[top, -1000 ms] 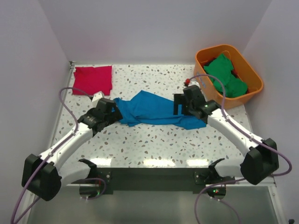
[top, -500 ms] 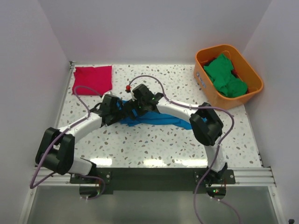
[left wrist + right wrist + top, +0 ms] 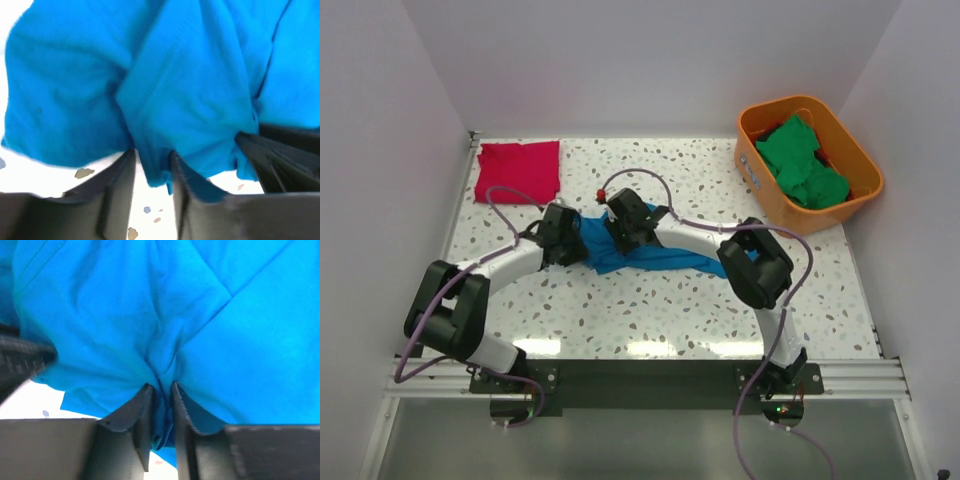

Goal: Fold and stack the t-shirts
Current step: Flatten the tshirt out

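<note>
My left gripper (image 3: 150, 161) and right gripper (image 3: 161, 389) each pinch a fold of the blue t-shirt (image 3: 665, 260) (red t-shirt (image 3: 518, 170) lies folded already), so I can spread it flat.

Top external camera: fixed high at the near side, looking down and forward across the whole table (image 3: 650, 300); distant. Left wrist camera: mounted behind its own fingers (image 3: 117, 190), facing along them, very close to the blue t-shirt (image 3: 190, 75). Right wrist camera: likewise behind its fingers (image 3: 132, 415), equally close. All three views share that shirt. A blurred dark part (image 3: 285, 155) at the left wrist view's right edge is possibly the other arm.
</note>
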Tool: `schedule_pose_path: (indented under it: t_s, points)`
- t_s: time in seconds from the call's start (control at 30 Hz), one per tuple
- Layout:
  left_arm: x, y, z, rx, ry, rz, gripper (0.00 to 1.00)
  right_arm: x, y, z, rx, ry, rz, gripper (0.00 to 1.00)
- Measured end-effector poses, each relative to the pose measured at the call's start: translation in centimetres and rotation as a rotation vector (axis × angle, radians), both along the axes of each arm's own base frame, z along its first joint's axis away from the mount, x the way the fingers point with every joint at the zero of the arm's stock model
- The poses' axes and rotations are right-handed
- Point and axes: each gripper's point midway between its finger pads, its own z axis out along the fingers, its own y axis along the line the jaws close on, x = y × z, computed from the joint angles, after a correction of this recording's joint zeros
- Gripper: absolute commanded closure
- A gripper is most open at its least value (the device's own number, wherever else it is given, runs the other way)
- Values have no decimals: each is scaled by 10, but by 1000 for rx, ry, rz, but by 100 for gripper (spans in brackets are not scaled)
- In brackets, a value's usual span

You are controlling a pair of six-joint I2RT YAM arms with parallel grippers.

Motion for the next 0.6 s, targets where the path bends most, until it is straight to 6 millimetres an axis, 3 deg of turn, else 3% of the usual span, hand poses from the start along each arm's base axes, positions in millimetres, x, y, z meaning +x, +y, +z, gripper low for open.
schedule_pose_path:
  t_s: [0.03,0.07,0.13,0.33,0.5,0.6]
  points:
    - [1,-1,1,-7,-5,-1,89,-3,-4,1,-1,1,-5,79]
    - [1,-2,1,-12,-6,-2,100,-5,-7,2,-1,2,-9,80]
    - [0,-3,0,-16,-5,-10,100,-9,-11,6,6,-4,-21,85]
    - [-7,-6,6,-54,-45,-29,100,-23,-24,29,39,-24,-33,86]
    - [-10,-5,41,-96,-160,-35,100,-34,-31,59,90,-59,-28,83]
    - [-10,1,66,-95,-244,-20,100,-40,-39,69,109,-77,-25,73]
